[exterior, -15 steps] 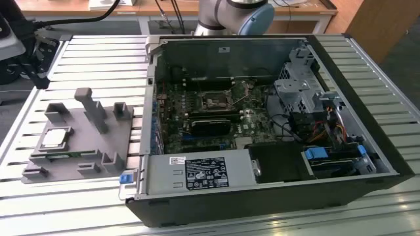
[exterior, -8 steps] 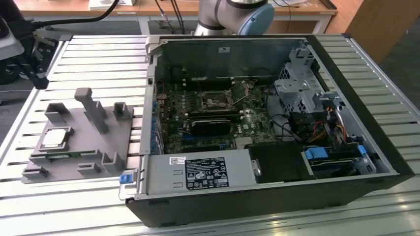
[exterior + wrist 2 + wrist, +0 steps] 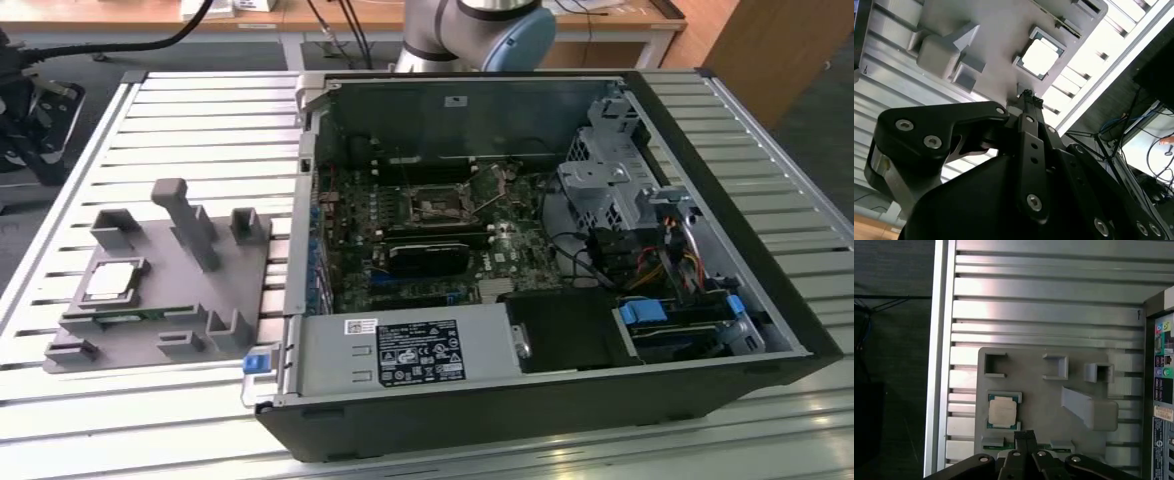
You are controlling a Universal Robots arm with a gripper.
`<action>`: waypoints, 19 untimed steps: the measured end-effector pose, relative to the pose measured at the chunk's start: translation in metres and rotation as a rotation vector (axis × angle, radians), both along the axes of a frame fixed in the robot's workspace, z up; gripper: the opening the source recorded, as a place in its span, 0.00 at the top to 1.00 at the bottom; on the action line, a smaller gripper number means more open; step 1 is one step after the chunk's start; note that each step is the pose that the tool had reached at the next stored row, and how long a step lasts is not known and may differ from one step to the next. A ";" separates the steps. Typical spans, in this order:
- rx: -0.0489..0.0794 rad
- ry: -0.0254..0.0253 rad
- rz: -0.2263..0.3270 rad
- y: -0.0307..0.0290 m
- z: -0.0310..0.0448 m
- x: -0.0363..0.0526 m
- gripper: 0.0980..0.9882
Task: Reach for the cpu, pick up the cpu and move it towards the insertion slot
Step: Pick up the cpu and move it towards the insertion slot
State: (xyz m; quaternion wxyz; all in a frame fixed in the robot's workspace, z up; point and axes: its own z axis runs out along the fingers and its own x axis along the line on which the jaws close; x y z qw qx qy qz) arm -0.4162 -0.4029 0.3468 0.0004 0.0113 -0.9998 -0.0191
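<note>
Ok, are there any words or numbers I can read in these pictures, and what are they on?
Nothing can be quoted; every bit of print is too small or blurred.
black label on the power supply box: white print, unreadable.
white sticker beside it: blurred.
coloured labels on the computer case in the first wrist view: unreadable.
cpu top: no print I can make out.

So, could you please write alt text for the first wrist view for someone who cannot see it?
The cpu lies flat in a pocket of the grey fixture on a slatted metal table, untouched. The gripper, fingers shut, hangs near the fixture's edge, close to the cpu.
</note>
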 end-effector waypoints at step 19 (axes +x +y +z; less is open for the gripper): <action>0.004 0.0000 0.001 -0.0121 -0.0332 -0.0079 0.39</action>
